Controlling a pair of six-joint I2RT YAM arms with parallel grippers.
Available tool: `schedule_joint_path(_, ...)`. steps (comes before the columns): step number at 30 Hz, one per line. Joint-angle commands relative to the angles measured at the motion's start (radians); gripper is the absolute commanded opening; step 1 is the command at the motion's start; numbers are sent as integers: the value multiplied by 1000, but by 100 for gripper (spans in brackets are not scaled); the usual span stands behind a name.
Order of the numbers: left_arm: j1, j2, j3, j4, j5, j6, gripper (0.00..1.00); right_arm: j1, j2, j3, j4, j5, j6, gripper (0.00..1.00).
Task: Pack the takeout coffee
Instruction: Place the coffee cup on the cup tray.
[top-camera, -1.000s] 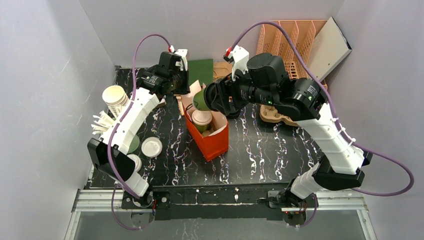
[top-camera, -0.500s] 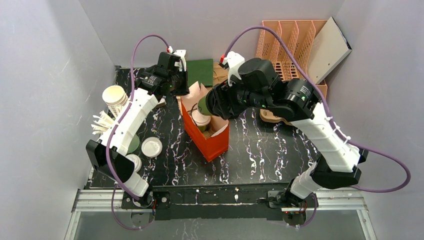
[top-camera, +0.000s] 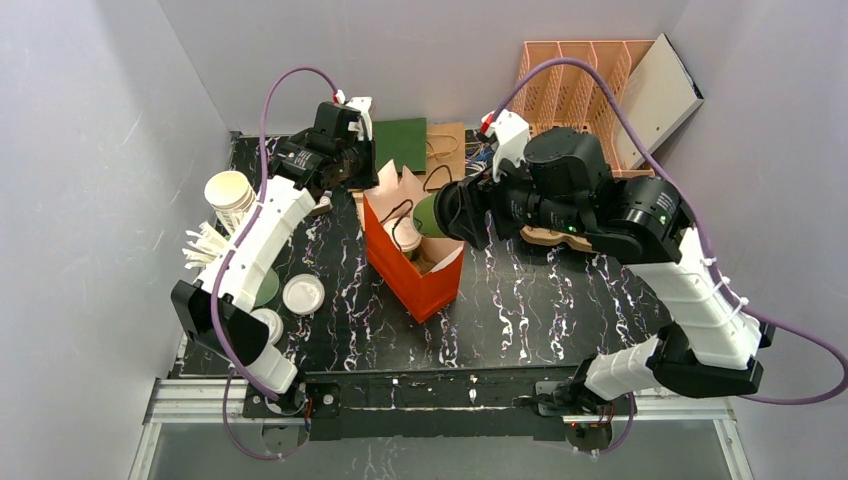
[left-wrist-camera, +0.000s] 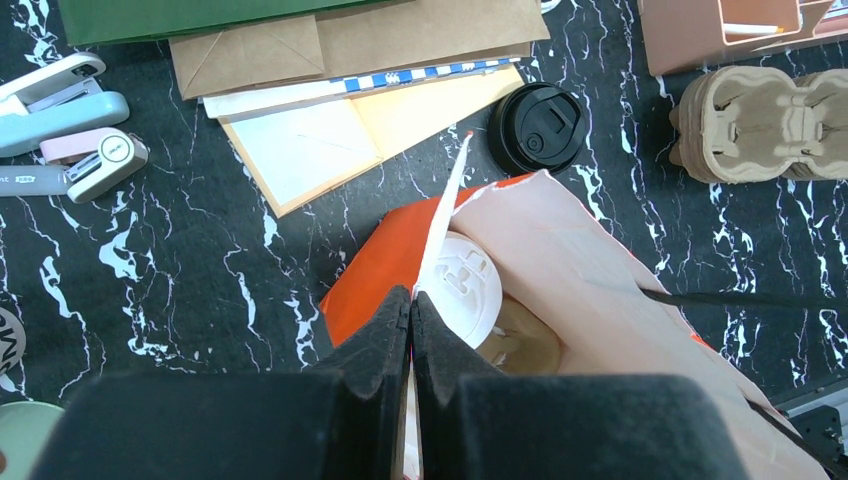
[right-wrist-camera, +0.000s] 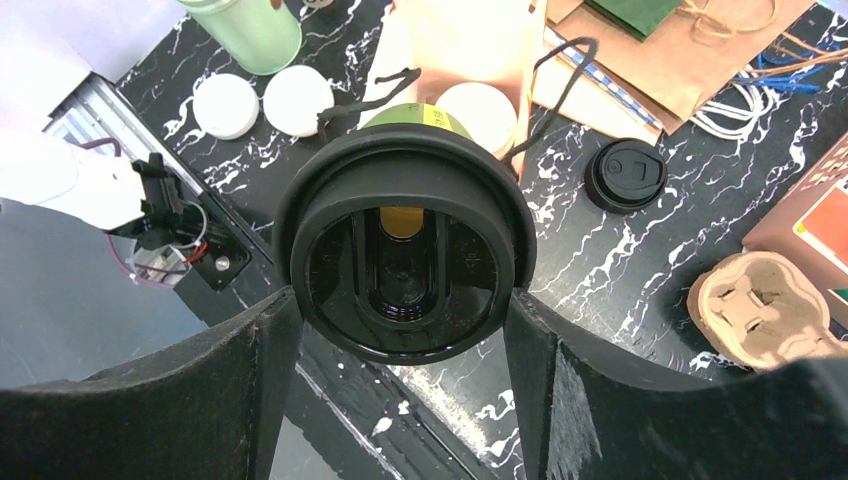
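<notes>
Takeout coffee (right-wrist-camera: 405, 250): held in the air at the mouth of the orange bag (top-camera: 420, 285), over its right side, not set down. I cannot tell whether its base has passed below the rim. My right gripper (right-wrist-camera: 403, 310) is clamped across it, fingers spread wide on either flank, and the black lid faces straight back at my wrist. So I judge the cup is tipped well off upright. First risk: if it is full, liquid sits against the lid and sip hole, and a hard squeeze could pop the lid. Second: a white-lidded cup (left-wrist-camera: 465, 285) already stands inside the bag. If I lower on that side, the coffee lands on it and topples, or jams at a slant. Third: the bag's black handle cord (right-wrist-camera: 560, 70) loops close by the cup and could snag its rim on the way down. My left gripper (left-wrist-camera: 411, 300) is pressed together on the thin paper edge of the bag, keeping the mouth open. That hold is only on paper. A nudge from the cup against the wall could tear it, pull it free so the mouth folds shut, or drag the bag over. The loose black lid (left-wrist-camera: 537, 127) and the pulp cup carrier (left-wrist-camera: 760, 115) lie apart, out of the path.
</notes>
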Motion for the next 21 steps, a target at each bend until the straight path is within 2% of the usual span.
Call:
schedule_joint_path(1, 4, -23, 44, -16, 6, 9, 0, 4, 36, 1, -15, -25, 2, 41)
schedule_joint_path(8, 4, -38, 72, -13, 25, -9, 0, 3, 109, -1, -53, 29, 17, 39)
schedule_joint_path(13, 4, -88, 26, 73, 91, 8, 0, 21, 119, -78, 0, 66, -6, 37)
schedule_joint_path(21, 4, -128, -18, 134, 139, -18, 0, 136, 160, -153, 25, 260, -37, 34)
